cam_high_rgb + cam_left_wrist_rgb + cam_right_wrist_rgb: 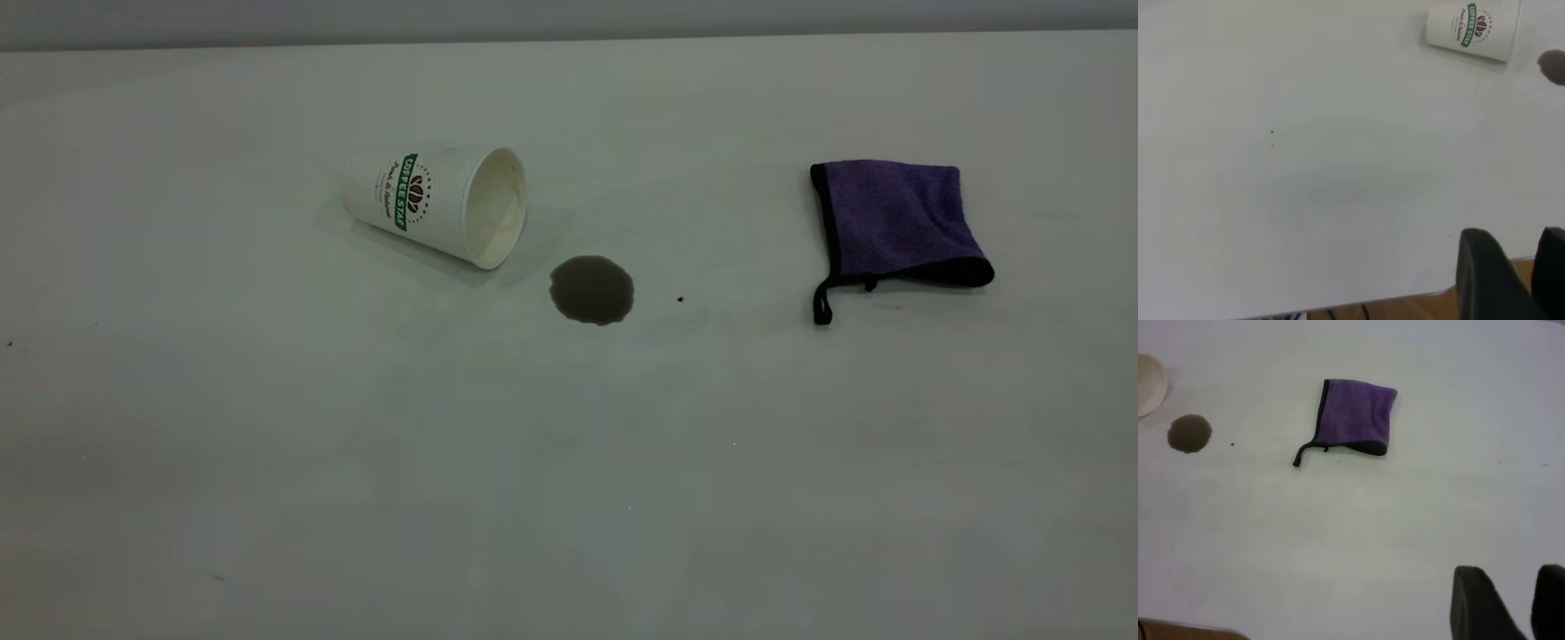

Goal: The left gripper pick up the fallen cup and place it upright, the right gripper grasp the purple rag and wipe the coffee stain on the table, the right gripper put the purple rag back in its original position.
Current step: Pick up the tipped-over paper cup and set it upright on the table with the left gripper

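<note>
Fallen cup, stain and rag spread on a white table, with both grippers held back near its edge.

The table [569,498] is seen as a plain white surface with wide bare room in front of the things; its far edge runs along the top of the exterior view. The purple rag [898,222], black-edged and folded roughly square, is laid well apart at the right, its short black loop trailing from a near corner. The cup [436,203], white and ribbed with a green band, is laid on its side left of centre, its long axis running left to right and its cream mouth turned toward the coffee stain [592,289], a dark roundish puddle just beside the rim. The left gripper [1518,280] and the right gripper [1508,603] are each shown with jaws a narrow gap apart, holding nothing.
</note>
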